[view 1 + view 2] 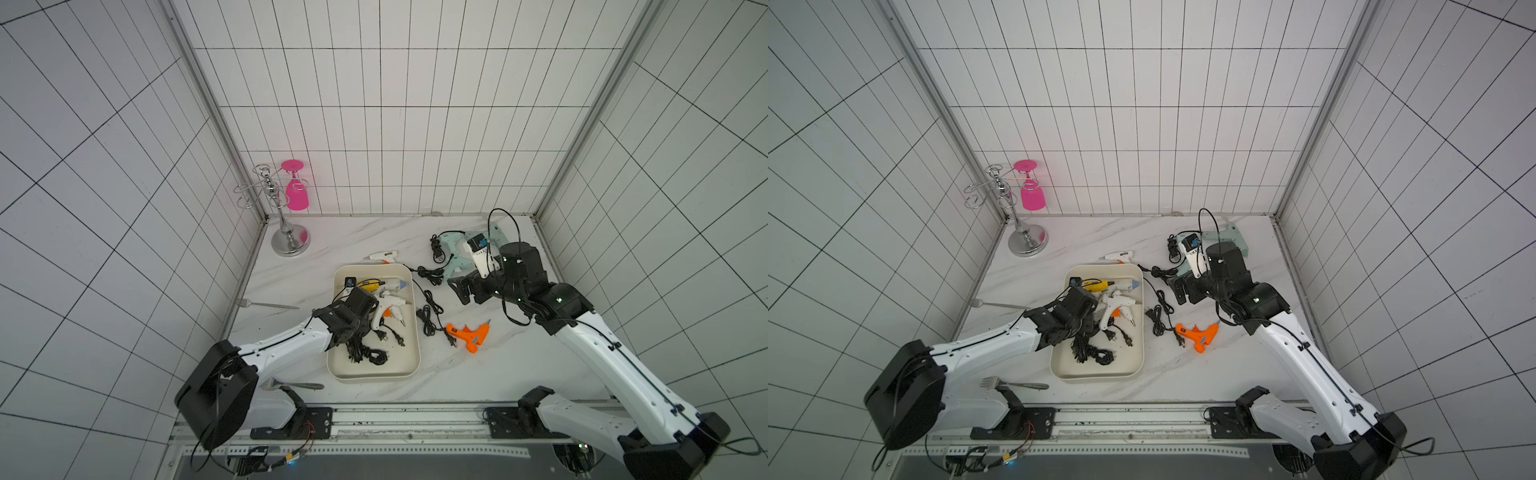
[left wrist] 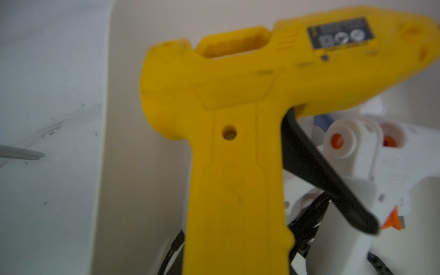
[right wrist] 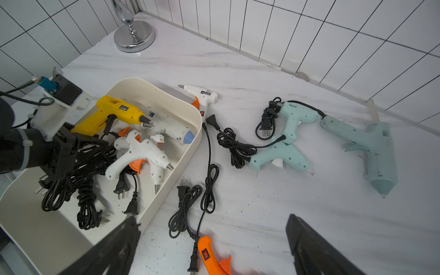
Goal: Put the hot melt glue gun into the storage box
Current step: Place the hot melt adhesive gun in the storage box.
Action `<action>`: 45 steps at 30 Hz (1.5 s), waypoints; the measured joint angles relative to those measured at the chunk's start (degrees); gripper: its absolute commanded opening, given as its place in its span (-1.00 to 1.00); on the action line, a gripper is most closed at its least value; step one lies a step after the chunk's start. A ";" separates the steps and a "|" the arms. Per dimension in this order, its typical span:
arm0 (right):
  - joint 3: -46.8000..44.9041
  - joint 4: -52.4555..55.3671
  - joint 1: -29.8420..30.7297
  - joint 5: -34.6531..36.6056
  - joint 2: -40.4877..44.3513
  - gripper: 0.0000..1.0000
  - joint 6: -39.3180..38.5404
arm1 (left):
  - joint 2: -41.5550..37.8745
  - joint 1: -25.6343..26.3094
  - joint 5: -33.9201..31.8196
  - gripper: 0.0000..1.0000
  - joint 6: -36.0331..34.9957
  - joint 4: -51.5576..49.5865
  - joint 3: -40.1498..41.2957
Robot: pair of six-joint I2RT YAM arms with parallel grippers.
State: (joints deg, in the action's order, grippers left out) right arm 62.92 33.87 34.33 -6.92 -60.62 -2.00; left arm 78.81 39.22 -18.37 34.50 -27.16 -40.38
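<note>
Where the marble worktop (image 1: pixel 478 374) spreads before me, the storage box (image 1: pixel 374 376) lies near its middle, closer to the near edge than the far one. My left end effector (image 3: pixel 78 134) reaches in over the box's left wall, clamped narrowly on the handle of the yellow glue gun (image 3: pixel 114 112). That gun is over the box's far end, nozzle toward the right edge; whether it touches what lies beneath I cannot tell. My right end effector (image 3: pixel 212 221) hangs spread wide and empty between the box and the right edge. Three mint glue guns (image 3: pixel 283 154) lie toward the far right corner. Several white glue guns (image 1: pixel 386 309) and tangled black cords (image 1: pixel 365 353) lie inside the box. An orange glue gun (image 1: pixel 471 334) rests just right of it.
</note>
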 measured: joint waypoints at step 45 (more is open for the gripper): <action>-14.93 11.87 -12.61 8.85 -14.91 0.61 42.07 | 17.16 6.86 13.22 0.90 -8.44 5.51 -21.99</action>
State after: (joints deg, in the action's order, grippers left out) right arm 47.99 45.74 21.71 1.93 -75.53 40.07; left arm 95.96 46.09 -5.15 26.06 -21.65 -62.37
